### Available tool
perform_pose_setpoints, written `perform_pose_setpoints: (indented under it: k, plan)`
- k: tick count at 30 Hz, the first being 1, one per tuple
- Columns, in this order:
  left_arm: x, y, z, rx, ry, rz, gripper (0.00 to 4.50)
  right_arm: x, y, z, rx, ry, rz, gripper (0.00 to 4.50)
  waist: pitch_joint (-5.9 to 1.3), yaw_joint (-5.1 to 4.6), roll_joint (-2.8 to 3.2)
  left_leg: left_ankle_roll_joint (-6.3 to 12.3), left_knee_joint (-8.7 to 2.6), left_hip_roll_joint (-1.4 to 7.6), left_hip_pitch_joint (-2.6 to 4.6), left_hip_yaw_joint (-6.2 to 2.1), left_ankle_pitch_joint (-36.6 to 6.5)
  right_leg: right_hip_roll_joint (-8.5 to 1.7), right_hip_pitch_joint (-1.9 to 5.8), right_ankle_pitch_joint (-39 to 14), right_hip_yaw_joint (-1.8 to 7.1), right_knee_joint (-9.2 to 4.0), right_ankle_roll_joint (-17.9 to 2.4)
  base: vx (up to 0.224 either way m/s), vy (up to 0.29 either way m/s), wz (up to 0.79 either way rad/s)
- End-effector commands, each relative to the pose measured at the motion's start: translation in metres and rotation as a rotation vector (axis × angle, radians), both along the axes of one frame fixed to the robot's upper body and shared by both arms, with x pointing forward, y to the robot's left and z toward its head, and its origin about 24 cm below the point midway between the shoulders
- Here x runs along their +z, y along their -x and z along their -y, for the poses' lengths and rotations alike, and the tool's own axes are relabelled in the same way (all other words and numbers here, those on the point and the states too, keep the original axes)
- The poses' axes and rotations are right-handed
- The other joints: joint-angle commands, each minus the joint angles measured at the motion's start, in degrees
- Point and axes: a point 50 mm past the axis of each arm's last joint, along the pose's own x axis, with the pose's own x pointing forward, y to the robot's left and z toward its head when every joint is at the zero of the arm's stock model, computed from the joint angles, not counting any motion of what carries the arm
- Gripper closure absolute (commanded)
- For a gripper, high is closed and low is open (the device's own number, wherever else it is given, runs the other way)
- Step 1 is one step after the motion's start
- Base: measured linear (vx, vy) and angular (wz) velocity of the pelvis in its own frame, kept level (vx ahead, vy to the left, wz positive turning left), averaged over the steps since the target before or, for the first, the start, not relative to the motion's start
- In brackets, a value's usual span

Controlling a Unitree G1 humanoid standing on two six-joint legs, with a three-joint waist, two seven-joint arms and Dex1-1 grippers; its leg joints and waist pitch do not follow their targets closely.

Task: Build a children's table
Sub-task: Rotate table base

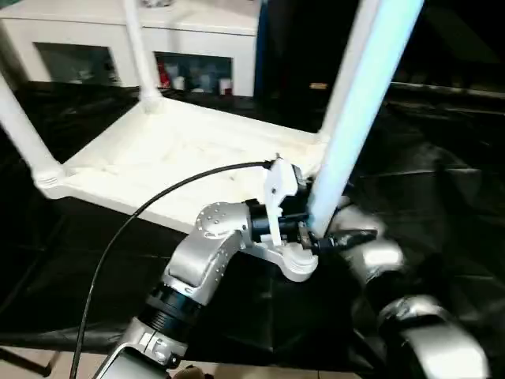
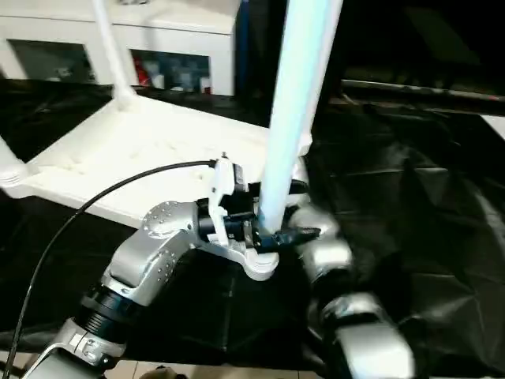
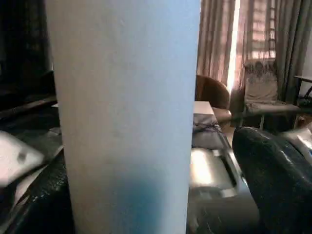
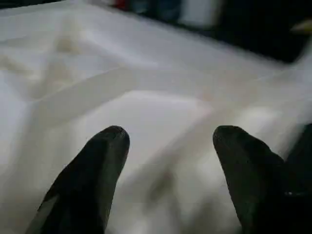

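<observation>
I think I am in a room of a home. Behind the big work table with the black cover (image 1: 442,205) stands a white cabinet with glass doors (image 1: 118,39). Past it I see long brown curtains (image 3: 219,44) and a soft chair (image 3: 263,92).

Upside down on the black-covered bench (image 1: 442,205): children's table (image 1: 181,162), white plastic, rectangular top with ribbed underside facing up, filling the left and centre of the head frames. Four legs standing in round corner sockets: leg at far left (image 1: 24,134), cut by the left edge; slim leg at the back (image 1: 138,55), rising past the top edge; thick near leg (image 1: 359,103), tinted pale blue, leaning slightly right from its foot near frame centre to the top edge; white leg at the back right corner, just behind the near leg. Foot of that near leg hidden behind metal parts, so seating unclear. Same leg as a broad pale column (image 3: 126,117) in the left wrist frame. Ribbed underside (image 4: 146,97) blurred in the right wrist frame.
</observation>
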Motion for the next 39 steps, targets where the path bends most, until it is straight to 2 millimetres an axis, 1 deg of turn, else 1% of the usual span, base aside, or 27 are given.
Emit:
perform_pose_setpoints:
  k: [1,2,4,6,9,10,11,12,14,15,16,17,18,19,20,21,22,23,24,27,33,39]
  plan:
    - [-0.004,0.000,0.001,-0.004,-0.029,0.008,0.09,-0.008,-0.001,0.032,-0.174,0.084,-0.052,1.30,-4.06,-0.30,0.24,-0.40,-3.88,3.79,1.22,-1.83,-8.85,-5.46,2.34,-5.75,3.45,-4.26,-12.42,0.000,0.000,0.00]
    - [-0.004,0.000,0.001,-0.004,-0.029,0.008,0.09,-0.008,-0.001,0.032,-0.174,0.084,-0.052,1.30,-4.02,-0.30,0.11,-0.30,-3.76,3.56,1.05,-1.72,-9.22,-5.40,2.49,-5.86,3.50,-4.36,-12.25,0.000,0.000,0.00]
    - [-0.004,0.000,0.000,-0.002,-0.030,0.009,0.09,-0.011,0.000,0.040,-0.207,0.100,-0.072,1.30,-4.05,-0.39,0.14,0.22,-3.76,3.56,0.80,-1.85,-9.25,-5.52,2.68,-5.86,3.47,-4.35,-11.89,0.000,0.000,0.00]
    - [-0.004,0.000,0.000,-0.001,-0.031,0.012,0.09,-0.013,0.001,0.041,-0.213,0.105,-0.080,1.30,-4.04,-0.69,0.01,0.92,-3.72,3.59,0.63,-1.87,-9.39,-5.54,2.75,-5.98,3.41,-4.41,-12.22,0.000,0.000,0.00]
    - [-0.004,0.000,-0.001,0.000,-0.031,0.013,0.09,-0.021,0.004,0.041,-0.195,0.113,-0.123,1.30,-3.96,-0.95,0.29,1.37,-3.64,3.67,0.74,-1.86,-10.03,-5.56,2.61,-7.26,3.41,-4.59,-12.85,0.000,0.000,0.00]
    - [-0.004,0.000,-0.002,0.000,-0.030,0.013,0.09,-0.023,0.005,0.040,-0.182,0.114,-0.139,1.30,-3.98,-0.98,0.25,1.50,-3.63,3.68,0.73,-1.84,-9.97,-5.51,2.62,-7.22,3.41,-4.59,-12.97,0.000,0.000,0.00]
    - [-0.004,0.000,-0.002,-0.001,-0.029,0.012,0.09,-0.026,0.006,0.036,-0.152,0.108,-0.146,1.30,-3.91,-0.97,0.46,1.63,-3.68,3.76,0.72,-1.89,-10.10,-5.54,2.58,-7.42,3.40,-4.59,-13.16,0.000,0.000,0.00]
    - [-0.003,0.000,-0.002,-0.001,-0.029,0.012,0.09,-0.027,0.007,0.034,-0.138,0.105,-0.150,1.30,-3.91,-1.02,0.42,1.70,-3.69,3.81,0.73,-1.87,-10.46,-5.53,2.54,-7.68,3.38,-4.65,-13.33,0.000,0.000,0.00]
    - [-0.003,0.000,-0.001,-0.004,-0.026,0.012,0.09,-0.031,0.010,0.019,-0.038,0.066,-0.166,1.30,-3.90,-1.04,0.42,1.95,-3.73,3.89,0.66,-1.91,-10.78,-5.56,2.60,-7.83,3.37,-4.60,-13.54,0.000,0.000,0.00]
    - [-0.003,0.000,-0.001,-0.004,-0.026,0.012,0.09,-0.031,0.010,0.019,-0.038,0.066,-0.166,1.30,-3.87,-0.99,0.50,1.88,-3.81,4.04,0.75,-1.94,-10.55,-5.65,2.50,-7.66,3.44,-4.62,-13.65,0.000,0.000,0.00]
    - [-0.003,0.000,-0.001,-0.004,-0.026,0.012,0.09,-0.031,0.010,0.019,-0.038,0.066,-0.166,1.30,-3.89,-1.00,0.48,1.80,-3.81,4.01,0.77,-1.95,-10.50,-5.56,2.55,-7.54,3.37,-4.56,-13.74,0.000,0.000,0.00]
    - [-0.002,0.000,0.000,-0.011,-0.018,0.010,0.09,-0.034,0.014,0.004,0.062,0.039,-0.171,1.30,-3.85,-1.07,0.33,1.90,-3.81,4.01,0.68,-1.91,-10.73,-5.61,2.57,-7.63,3.40,-4.57,-13.90,0.000,0.000,0.00]
    - [-0.001,0.001,0.001,-0.014,-0.016,0.009,0.09,-0.035,0.015,0.000,0.092,0.033,-0.172,1.30,-3.85,-1.05,0.37,1.91,-3.84,4.03,0.68,-1.95,-10.69,-5.65,2.64,-7.76,3.36,-4.56,-13.93,0.000,0.000,0.00]
    - [-0.001,0.001,0.001,-0.014,-0.016,0.009,0.09,-0.035,0.015,0.000,0.092,0.033,-0.172,1.30,-3.84,-1.17,0.33,1.93,-3.84,3.99,0.54,-1.98,-10.49,-5.68,2.72,-7.63,3.38,-4.53,-13.95,0.000,0.000,0.00]
    - [-0.001,0.001,0.002,-0.016,-0.015,0.009,0.09,-0.036,0.016,-0.005,0.124,0.028,-0.175,1.30,-3.82,-1.33,0.26,1.97,-3.83,3.97,0.62,-1.95,-10.79,-5.68,2.62,-8.15,3.37,-4.63,-13.97,0.000,0.000,0.00]
    - [-0.001,0.001,0.002,-0.016,-0.015,0.009,0.09,-0.036,0.016,-0.005,0.124,0.028,-0.175,1.30,-3.80,-1.43,0.27,1.99,-3.81,3.95,0.59,-1.96,-10.88,-5.74,2.66,-8.48,3.39,-4.66,-13.99,0.000,0.000,0.00]
    - [-0.001,0.001,0.002,-0.018,-0.016,0.009,0.09,-0.035,0.017,-0.009,0.152,0.021,-0.173,1.30,-3.78,-1.52,0.34,2.03,-3.84,3.98,0.59,-1.98,-10.82,-5.74,2.62,-8.82,3.38,-4.70,-13.99,0.000,0.000,0.00]
    - [-0.001,0.001,0.002,-0.018,-0.016,0.009,0.09,-0.035,0.017,-0.009,0.152,0.021,-0.173,1.30,-3.80,-1.60,0.17,2.16,-3.79,3.94,0.57,-1.98,-10.73,-5.75,2.65,-9.07,3.39,-4.70,-13.98,0.000,0.000,0.00]
    - [-0.002,0.001,0.002,-0.016,-0.019,0.010,0.09,-0.034,0.018,-0.018,0.197,0.009,-0.163,1.30,-3.77,-1.65,0.07,2.27,-3.81,3.94,0.52,-1.97,-10.72,-5.76,2.65,-9.30,3.38,-4.74,-13.98,0.000,0.000,0.00]
    - [-0.002,0.000,0.002,-0.013,-0.023,0.010,0.09,-0.033,0.018,-0.023,0.228,-0.001,-0.157,1.30,-3.76,-2.01,0.15,2.56,-3.85,3.98,0.36,-2.07,-10.26,-5.76,2.68,-9.28,3.34,-4.69,-14.01,0.000,0.000,0.00]
    - [-0.003,-0.001,0.001,-0.004,-0.030,0.012,0.09,-0.032,0.018,-0.027,0.253,-0.001,-0.148,1.30,-3.76,-2.42,0.17,3.15,-3.75,3.98,0.42,-2.00,-10.15,-5.75,2.56,-8.75,3.37,-4.70,-14.61,0.000,0.000,0.00]
    - [-0.009,-0.007,-0.003,0.040,-0.079,0.020,0.09,-0.031,0.017,-0.026,0.256,0.007,-0.136,1.30,-3.69,-2.49,0.28,2.73,-3.87,4.03,0.61,-2.05,-11.12,-5.74,2.40,-10.12,3.43,-4.84,-14.11,0.000,0.000,0.00]
